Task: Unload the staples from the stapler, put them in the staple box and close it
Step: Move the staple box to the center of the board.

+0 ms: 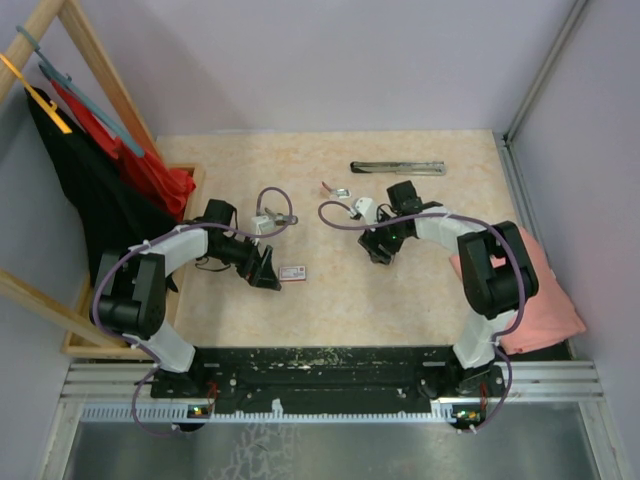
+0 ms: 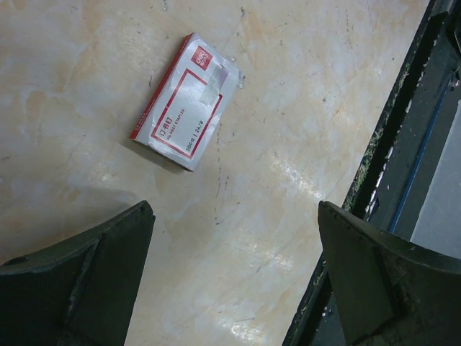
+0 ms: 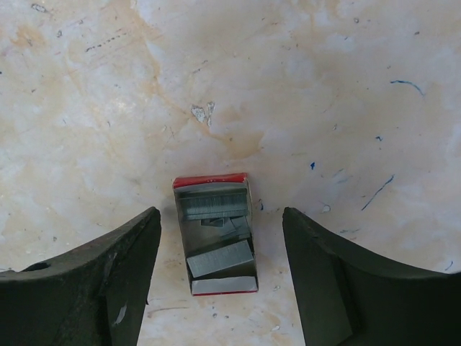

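Over the red tray [image 3: 210,180], my right pincer [image 3: 221,216] hangs released, straddling the staples [image 3: 220,258]; I'd descend centred, closing gently. Left pincer [image 2: 235,209], well apart, released too.

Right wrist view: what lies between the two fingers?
A small open red box holding grey staples, resting on the table with a gap to each of the fingers. The right wrist view shows it.

left arm [image 1: 178,243] and right arm [image 1: 440,228]: white shells, black joints, looping purple cables [image 1: 96,292], dark wedge-shaped gripper fingers [image 2: 79,281].
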{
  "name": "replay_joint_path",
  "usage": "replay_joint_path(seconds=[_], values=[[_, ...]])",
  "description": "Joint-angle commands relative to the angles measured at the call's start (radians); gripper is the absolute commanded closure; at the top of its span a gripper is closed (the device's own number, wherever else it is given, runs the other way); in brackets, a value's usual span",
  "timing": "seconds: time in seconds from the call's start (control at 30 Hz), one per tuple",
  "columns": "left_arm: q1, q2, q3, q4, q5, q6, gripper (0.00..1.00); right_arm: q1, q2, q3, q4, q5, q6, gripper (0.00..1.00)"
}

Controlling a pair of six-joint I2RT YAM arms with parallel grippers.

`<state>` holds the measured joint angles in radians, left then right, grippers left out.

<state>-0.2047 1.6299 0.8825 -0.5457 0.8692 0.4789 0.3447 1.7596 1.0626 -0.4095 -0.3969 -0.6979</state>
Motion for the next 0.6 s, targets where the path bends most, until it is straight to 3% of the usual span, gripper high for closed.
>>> replay_joint_path(seconds=[0.0,0.4,0.57], values=[[0.004,-0.010,0.005,0.009,0.034,0.004,0.00,0.005,0.022,0.040,0.013,0.000,-0.031,0.33],[0.004,0.002,0.016,0.003,0.031,0.006,0.00,0.021,0.026,0.038,-0.047,-0.054,-0.121,0.52],[0.005,0.011,0.035,0.004,0.035,-0.005,0.00,0.037,0.007,0.015,-0.044,-0.067,-0.140,0.55]])
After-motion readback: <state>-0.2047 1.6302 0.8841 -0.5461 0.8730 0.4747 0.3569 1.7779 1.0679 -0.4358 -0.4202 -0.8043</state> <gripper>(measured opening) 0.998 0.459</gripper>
